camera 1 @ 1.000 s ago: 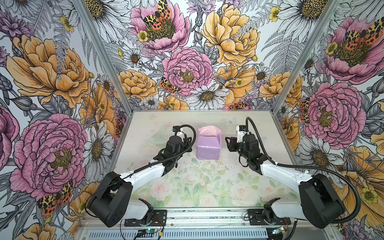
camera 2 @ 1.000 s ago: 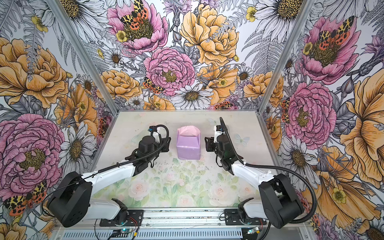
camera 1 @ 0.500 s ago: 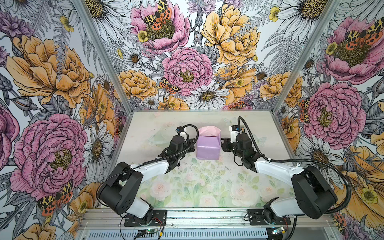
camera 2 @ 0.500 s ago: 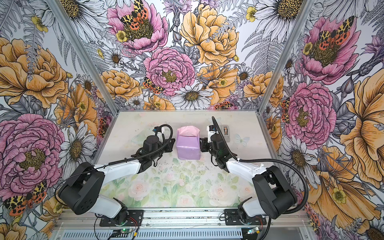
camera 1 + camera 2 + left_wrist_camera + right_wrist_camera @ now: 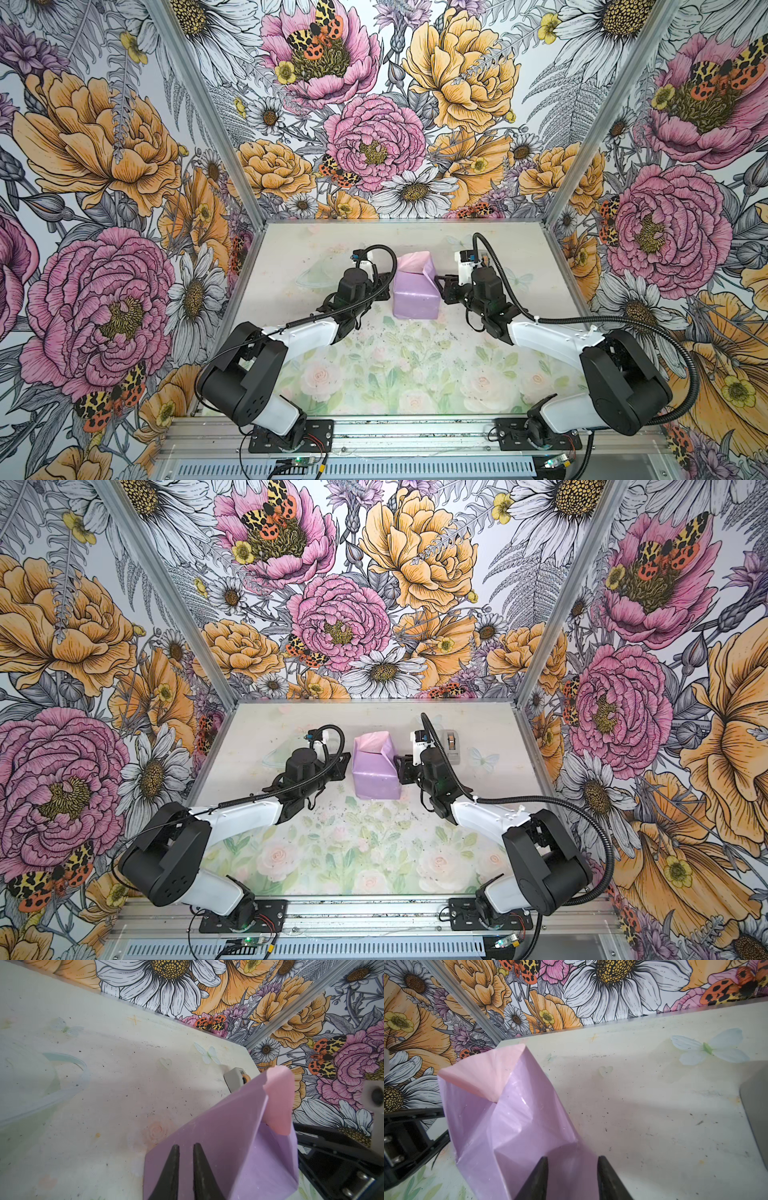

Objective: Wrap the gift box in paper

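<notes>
1. The paper [image 5: 415, 297] is folded round the gift box, lilac face outward, as one parcel near the middle of the desk [image 5: 415, 374], between the two arms; the box is wholly covered and none of its surface shows.
2. At the parcel's far end a pale pink flap [image 5: 413, 262] stands up, unfolded.
3. Left gripper [image 5: 185, 1145]: jaws parted by only a narrow slit, nothing between them, tips against the parcel's lilac side.
4. Right gripper [image 5: 572, 1158]: jaws roughly half apart, tips against the creased lilac fold on the opposite side; lilac paper shows between them, no fold clamped.
5. A grey tape dispenser [image 5: 451, 742] sits on the desk behind the right arm, apart from the parcel.
6. The white housing [image 5: 419, 738] on the right wrist carries small dark print, too small to read.
</notes>
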### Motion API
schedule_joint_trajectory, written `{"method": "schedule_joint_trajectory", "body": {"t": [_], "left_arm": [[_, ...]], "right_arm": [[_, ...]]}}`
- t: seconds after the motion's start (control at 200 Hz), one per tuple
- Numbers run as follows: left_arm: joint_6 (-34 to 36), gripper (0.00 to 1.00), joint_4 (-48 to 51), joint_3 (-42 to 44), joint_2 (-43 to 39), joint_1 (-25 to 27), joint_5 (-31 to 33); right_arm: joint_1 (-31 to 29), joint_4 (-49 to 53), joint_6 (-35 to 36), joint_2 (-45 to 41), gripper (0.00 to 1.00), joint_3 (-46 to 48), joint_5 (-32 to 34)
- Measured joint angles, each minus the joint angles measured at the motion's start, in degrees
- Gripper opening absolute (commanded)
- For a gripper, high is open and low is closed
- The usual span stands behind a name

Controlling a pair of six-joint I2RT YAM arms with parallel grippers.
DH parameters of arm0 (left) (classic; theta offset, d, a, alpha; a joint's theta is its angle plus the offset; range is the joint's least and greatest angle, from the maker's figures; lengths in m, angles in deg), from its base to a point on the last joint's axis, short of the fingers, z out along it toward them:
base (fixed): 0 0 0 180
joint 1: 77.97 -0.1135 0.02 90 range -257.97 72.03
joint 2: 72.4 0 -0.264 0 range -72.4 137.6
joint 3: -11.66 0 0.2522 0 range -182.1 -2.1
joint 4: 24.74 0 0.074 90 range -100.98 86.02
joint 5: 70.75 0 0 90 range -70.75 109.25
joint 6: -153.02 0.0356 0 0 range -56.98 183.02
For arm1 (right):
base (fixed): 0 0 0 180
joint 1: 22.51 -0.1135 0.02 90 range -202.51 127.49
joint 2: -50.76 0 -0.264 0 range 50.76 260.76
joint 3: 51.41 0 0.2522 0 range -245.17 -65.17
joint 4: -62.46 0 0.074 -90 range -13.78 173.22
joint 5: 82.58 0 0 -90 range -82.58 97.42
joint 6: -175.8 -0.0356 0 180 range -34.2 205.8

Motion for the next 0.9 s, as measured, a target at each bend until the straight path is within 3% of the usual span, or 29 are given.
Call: {"method": "schedule_joint_trajectory", "body": {"t": [0.48, 0.901], "left_arm": [[-0.2, 0.15, -0.3, 0.0, -0.4, -0.7, -0.3], [2.0, 0.16, 3.0, 0.0, -10.2, -0.7, 0.2]], "right_arm": [[0.2, 4.2, 5.6, 1.5, 0.42, -1.3, -7.1], [3.2, 11.3, 8.1, -2.8, 0.45, -2.2, -13.6]]}}
